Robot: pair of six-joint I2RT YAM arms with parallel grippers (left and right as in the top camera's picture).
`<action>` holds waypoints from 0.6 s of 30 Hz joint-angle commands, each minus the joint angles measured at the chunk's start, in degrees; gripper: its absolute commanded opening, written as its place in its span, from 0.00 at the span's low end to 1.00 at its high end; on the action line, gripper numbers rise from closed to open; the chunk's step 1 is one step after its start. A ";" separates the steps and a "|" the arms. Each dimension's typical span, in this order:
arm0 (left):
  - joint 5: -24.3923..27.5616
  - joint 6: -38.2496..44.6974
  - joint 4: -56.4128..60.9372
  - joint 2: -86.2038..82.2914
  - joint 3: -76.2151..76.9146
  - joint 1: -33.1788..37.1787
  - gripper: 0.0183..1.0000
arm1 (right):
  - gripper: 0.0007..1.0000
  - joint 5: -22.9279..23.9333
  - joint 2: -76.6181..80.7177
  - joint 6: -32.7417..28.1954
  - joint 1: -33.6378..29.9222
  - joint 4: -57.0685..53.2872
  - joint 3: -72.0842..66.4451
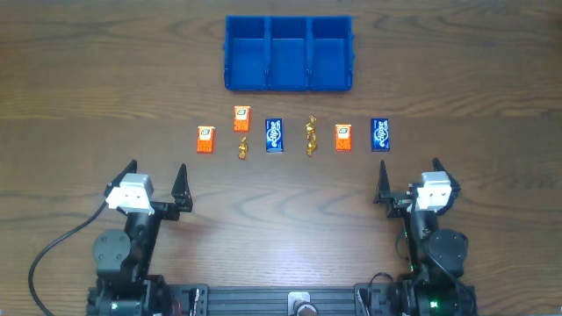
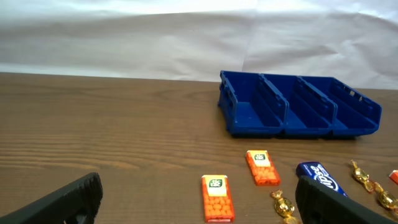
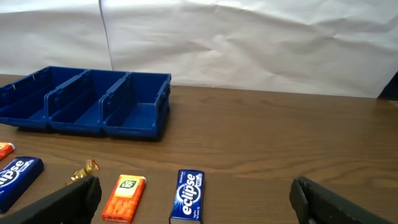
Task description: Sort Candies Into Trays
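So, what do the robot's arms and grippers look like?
Both arms are black with round joints and a white box at each wrist. The left gripper and right gripper each have two black, pointed fingers. A black cable loops from the left arm.

On the desk (image 1: 88,105) before me I count: three orange candy boxes (image 1: 205,139) (image 1: 241,118) (image 1: 342,137); two blue gum packs (image 1: 274,134) (image 1: 380,134); three gold-wrapped candies (image 1: 243,147) (image 1: 310,128) (image 1: 310,147); one blue tray (image 1: 268,53) with three compartments.

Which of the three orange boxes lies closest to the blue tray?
The middle orange box; it sits nearer the blue tray than the left box or right box.
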 commanded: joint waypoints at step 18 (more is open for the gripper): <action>-3.50 2.75 -2.56 -0.61 -1.01 1.90 1.00 | 1.00 0.31 -0.46 -0.87 -0.37 0.11 -0.52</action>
